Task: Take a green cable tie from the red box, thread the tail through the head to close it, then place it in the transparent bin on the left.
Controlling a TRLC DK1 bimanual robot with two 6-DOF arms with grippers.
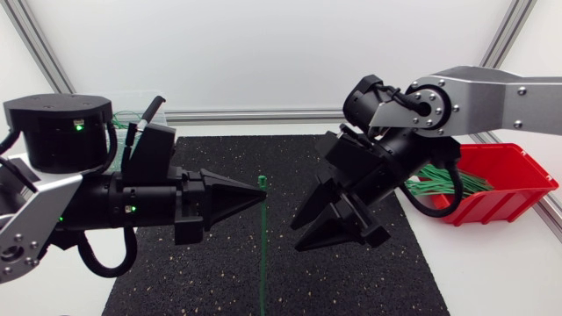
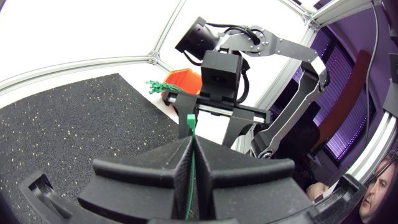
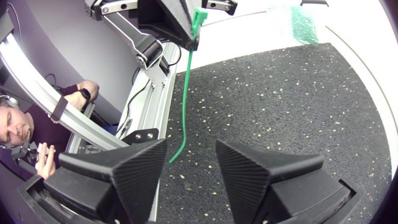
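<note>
Left gripper (image 1: 261, 195): clamped on the cable tie (image 1: 262, 246) just under its head, at centre frame.
Right gripper (image 3: 191, 144): fingers set wide apart, holding nothing.
Tie position: runs from the left fingertips toward the lower edge, over the mat (image 1: 369, 281). Its tail end hangs clear of the right fingers.
Handling: judged light, thin, springy and slick; expect the tail to flex.
Grip point: you should pinch near the tail tip.
</note>
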